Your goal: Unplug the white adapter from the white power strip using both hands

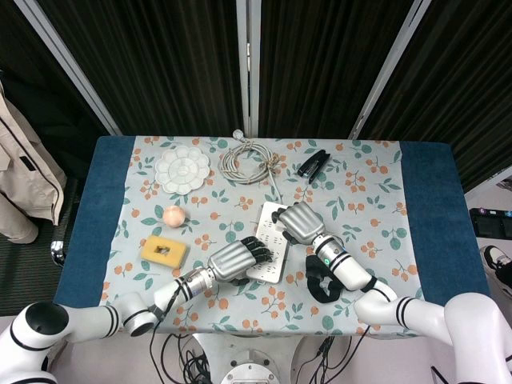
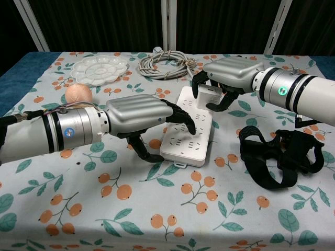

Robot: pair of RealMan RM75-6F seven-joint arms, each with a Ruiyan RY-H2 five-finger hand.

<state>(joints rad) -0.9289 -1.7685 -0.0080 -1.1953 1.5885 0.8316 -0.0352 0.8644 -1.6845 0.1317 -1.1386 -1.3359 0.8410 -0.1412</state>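
The head view looks steeply down from high above; the chest view faces forward, low and close, sharing the table (image 1: 428,208).

Pretty even, bright overhead light on the tabletop (image 2: 157,230), soft shadows under the left hand (image 2: 138,116), both views sharp, black curtains (image 1: 320,64) stay dark.

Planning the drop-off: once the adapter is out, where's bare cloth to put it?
Free: cloth right of the stapler, beyond the black strap; also the front edge. Crowded: centre, both hands on the power strip, cable coil behind.
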